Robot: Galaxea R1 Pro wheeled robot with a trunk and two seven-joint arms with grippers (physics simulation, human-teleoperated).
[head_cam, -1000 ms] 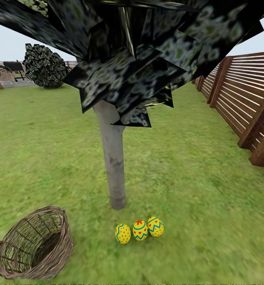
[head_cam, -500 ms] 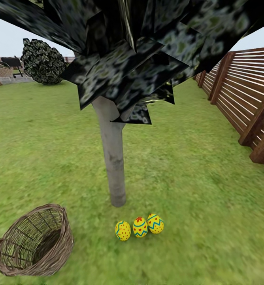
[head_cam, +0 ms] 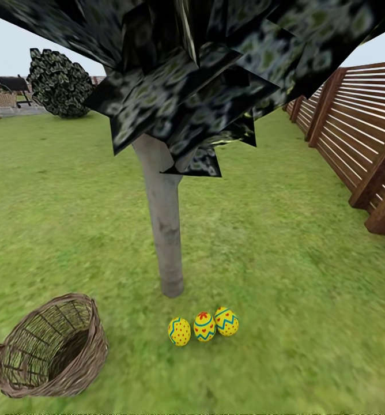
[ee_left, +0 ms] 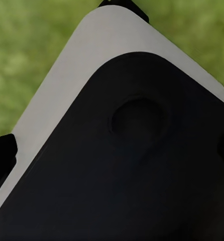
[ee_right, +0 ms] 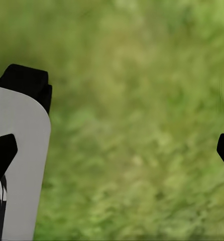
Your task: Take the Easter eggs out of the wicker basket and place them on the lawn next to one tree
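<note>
Three Easter eggs (head_cam: 203,327) in row on lawn (head_cam: 285,242) just beside tree (head_cam: 165,230) trunk; wicker basket (head_cam: 51,347) upright, empty, near left edge; fence (head_cam: 359,144) bounds right. Right gripper (ee_right: 112,150) fingers spread wide over grass; left gripper state cannot tell.

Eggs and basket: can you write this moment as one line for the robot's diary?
eggs: three in a row on lawn by tree | basket: upright, empty | right claw: open over grass | task: looks done
</note>
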